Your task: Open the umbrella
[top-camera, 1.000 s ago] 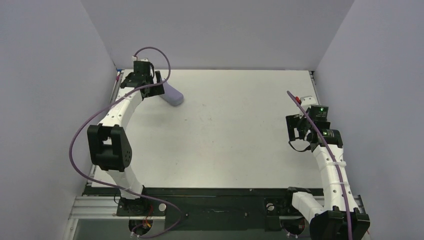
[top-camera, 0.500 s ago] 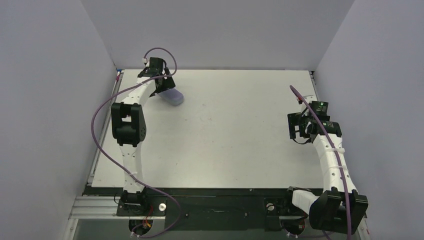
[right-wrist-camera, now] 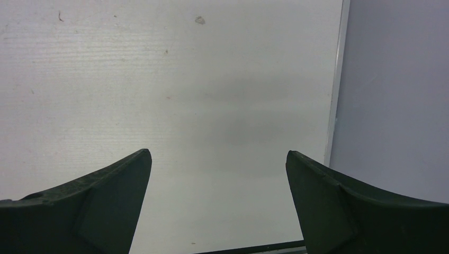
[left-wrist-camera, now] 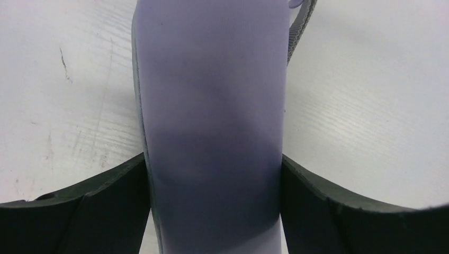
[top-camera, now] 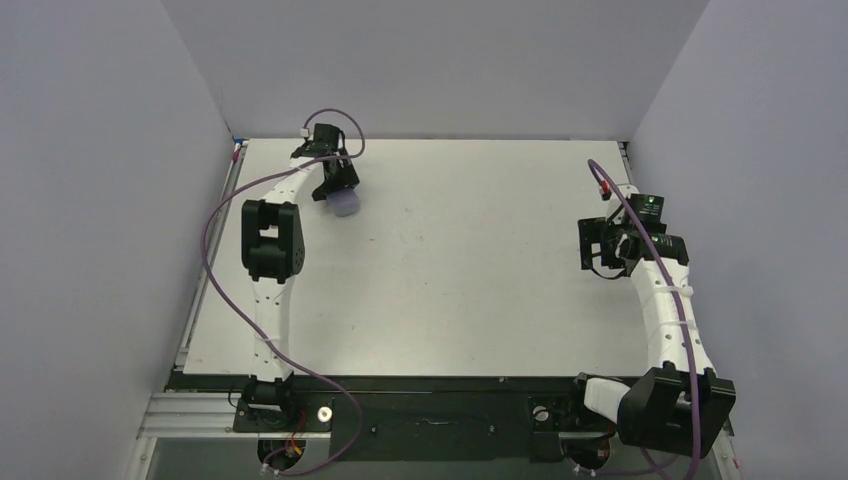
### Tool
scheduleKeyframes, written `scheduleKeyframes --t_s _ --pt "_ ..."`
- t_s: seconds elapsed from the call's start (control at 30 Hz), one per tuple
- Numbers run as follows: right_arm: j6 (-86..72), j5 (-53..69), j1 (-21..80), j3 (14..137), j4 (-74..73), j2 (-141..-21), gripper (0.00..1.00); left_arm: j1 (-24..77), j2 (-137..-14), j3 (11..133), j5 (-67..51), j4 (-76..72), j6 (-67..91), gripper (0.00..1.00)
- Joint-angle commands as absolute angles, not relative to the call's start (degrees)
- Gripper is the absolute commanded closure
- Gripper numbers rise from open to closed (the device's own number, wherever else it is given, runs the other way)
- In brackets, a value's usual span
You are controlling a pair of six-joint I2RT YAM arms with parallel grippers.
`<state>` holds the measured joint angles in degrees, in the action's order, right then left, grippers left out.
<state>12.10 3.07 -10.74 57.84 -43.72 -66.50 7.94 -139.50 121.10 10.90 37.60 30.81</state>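
table (top-camera: 480, 270): your white work surface | right gripper (right-wrist-camera: 218, 153): near the table's right edge, fingers spread wide, holding nothing | left gripper (top-camera: 338, 192): far-left corner, fingers pressed against both sides of the lavender case (left-wrist-camera: 212, 106) | umbrella: you can't see it; only that case shows
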Motion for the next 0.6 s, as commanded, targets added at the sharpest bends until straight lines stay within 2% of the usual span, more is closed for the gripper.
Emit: scheduleKeyframes --t_s 0.0,0.03,0.1,0.2,0.37,0.57 --pt "11.3 7.4 -11.2 61.1 -43.4 -67.1 0.06 9.6 -133.4 112.3 6.1 34.7 27.5 0.36" --pt "11.3 8.3 -11.1 61.1 -43.7 -66.9 0.06 10.5 -132.3 110.5 4.9 33.0 25.5 0.46" --pt "11.4 9.1 -11.1 60.9 -44.0 -66.4 0.07 12.8 -129.4 105.6 3.6 31.7 21.5 0.58" --pt "11.7 10.0 -10.9 60.2 -44.8 -65.3 0.07 17.0 -127.0 100.7 2.6 33.3 15.1 0.63" --pt "12.0 11.8 -10.9 58.1 -45.1 -62.6 0.07 28.5 -126.5 94.6 -1.8 39.1 1.7 0.54" --pt "13.1 13.1 -11.0 57.0 -47.8 -59.5 0.07 40.4 -121.6 80.6 -9.3 35.4 -11.7 0.45"
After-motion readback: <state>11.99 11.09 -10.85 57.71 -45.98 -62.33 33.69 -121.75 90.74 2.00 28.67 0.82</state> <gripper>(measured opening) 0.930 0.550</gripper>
